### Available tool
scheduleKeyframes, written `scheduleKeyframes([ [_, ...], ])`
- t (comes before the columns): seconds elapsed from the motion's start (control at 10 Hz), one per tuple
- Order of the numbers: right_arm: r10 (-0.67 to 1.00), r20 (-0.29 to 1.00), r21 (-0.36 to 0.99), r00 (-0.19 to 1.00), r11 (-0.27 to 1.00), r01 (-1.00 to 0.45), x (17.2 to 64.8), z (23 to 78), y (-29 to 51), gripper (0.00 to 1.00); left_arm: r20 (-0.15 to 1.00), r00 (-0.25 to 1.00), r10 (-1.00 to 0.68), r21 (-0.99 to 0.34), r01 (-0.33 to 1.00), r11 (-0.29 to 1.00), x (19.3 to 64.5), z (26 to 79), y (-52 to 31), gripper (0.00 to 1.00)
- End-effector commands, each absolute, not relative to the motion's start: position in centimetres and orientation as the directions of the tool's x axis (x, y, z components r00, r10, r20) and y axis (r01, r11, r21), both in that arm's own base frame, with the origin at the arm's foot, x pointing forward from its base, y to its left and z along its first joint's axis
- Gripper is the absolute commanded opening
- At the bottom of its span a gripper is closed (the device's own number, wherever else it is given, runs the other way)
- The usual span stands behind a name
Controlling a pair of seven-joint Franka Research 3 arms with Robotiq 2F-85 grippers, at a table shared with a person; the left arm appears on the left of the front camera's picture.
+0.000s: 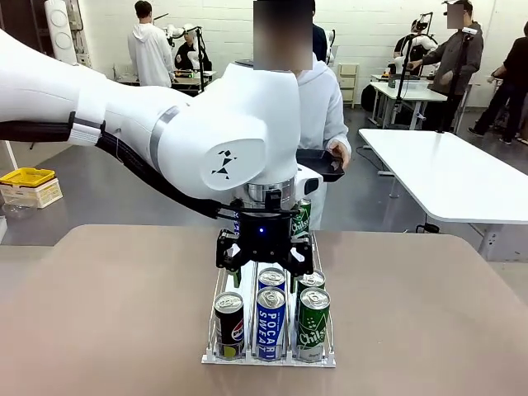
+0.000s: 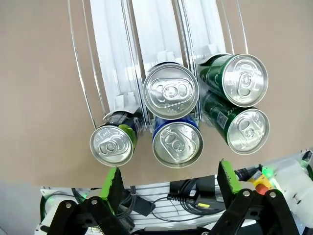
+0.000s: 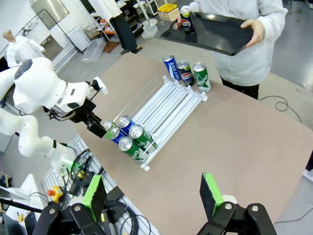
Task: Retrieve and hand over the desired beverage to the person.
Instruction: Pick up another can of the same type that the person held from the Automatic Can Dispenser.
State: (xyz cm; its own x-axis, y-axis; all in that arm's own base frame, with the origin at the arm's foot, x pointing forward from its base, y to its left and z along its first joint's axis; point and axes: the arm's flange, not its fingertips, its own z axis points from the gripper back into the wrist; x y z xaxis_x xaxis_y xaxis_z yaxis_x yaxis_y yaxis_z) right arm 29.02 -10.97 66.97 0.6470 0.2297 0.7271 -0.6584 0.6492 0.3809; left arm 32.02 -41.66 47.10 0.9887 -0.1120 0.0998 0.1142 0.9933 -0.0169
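Left pincer (image 2: 170, 182) apart | middle-lane blue cans (image 2: 177, 142) just below | right pincer (image 3: 152, 196) apart

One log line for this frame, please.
left gripper: jaws open above near cans in rack | right gripper: jaws open, away from rack | person: holds tray with one can

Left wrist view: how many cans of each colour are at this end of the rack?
Green cans: 2
Blue cans: 2
Black can: 1
Total: 5
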Motion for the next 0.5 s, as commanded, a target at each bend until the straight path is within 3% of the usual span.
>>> scheduleKeyframes([
  [0.0,0.219,0.747,0.387,0.627,0.624,-0.679,29.2,67.0,-10.9,1.00,0.118,0.991,-0.066,-0.005,0.067,0.998,32.4,46.9,-42.6,1.00],
  [0.4,0.219,0.747,0.387,0.627,0.624,-0.679,29.2,67.0,-10.9,1.00,0.112,0.993,-0.045,-0.010,0.046,0.999,32.8,45.7,-42.9,1.00],
])
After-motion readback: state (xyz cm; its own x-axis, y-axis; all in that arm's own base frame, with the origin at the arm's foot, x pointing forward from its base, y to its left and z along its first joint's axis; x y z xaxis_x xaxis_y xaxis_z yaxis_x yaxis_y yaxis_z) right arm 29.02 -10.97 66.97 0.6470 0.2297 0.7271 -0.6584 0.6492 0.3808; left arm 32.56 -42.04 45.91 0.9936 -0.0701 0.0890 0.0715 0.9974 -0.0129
